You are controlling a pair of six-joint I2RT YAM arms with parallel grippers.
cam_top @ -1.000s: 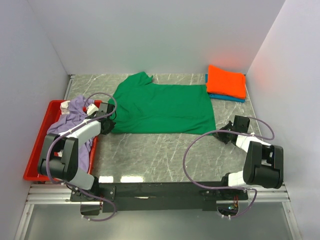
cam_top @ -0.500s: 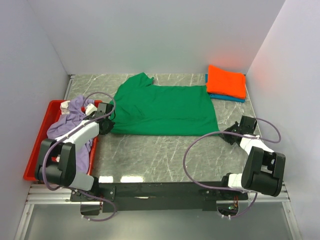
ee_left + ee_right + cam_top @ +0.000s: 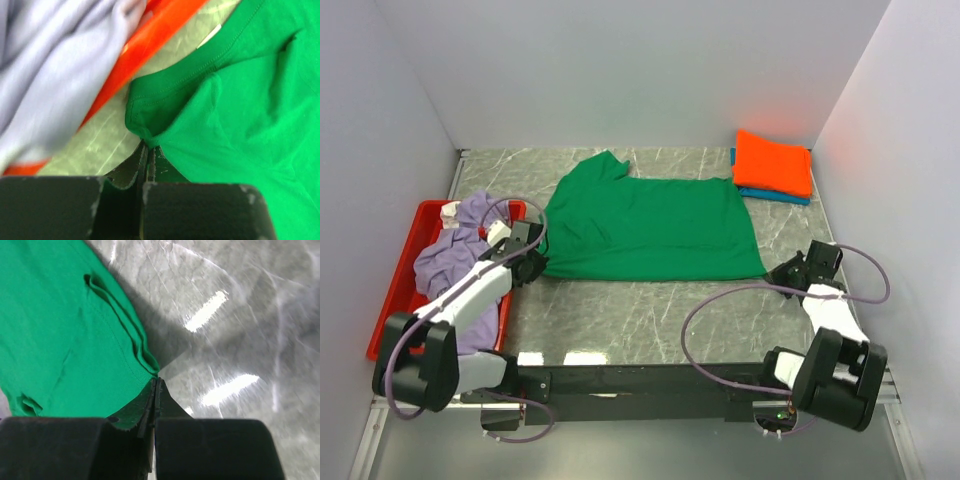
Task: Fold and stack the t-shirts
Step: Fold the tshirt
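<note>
**Green t-shirt pinched at both near corners, spread flat on the bench**

The green t-shirt (image 3: 650, 225) is seen laid out across the middle of the grey marbled bench (image 3: 640, 315), with its long near edge running from left to right and one sleeve pointing towards the far wall. Its near left corner is clamped by the left gripper (image 3: 148, 150). In the left wrist view the jaws are closed tight on a small fold of the hem, and the cloth is bunched just above the fingertips. Its near right corner is held in the same way by the right gripper (image 3: 155, 385). There the jaws are pressed together on the hemmed edge, and a narrow ridge of doubled cloth is drawn up from the grip. Both arms are stretched low over the bench, one at each end of the shirt's near edge.

At the far right corner of the bench, the orange t-shirt (image 3: 775, 163) is seen folded and laid on top of the blue t-shirt (image 3: 770, 194), of which only a thin edge is shown. This stack is set apart from the green shirt.

On the left side, the red tray (image 3: 390, 310) is placed along the bench edge. The lavender t-shirt (image 3: 455, 255) is heaped in it unfolded, and part of it is draped over the tray's near rim, just beside the left arm.
</note>
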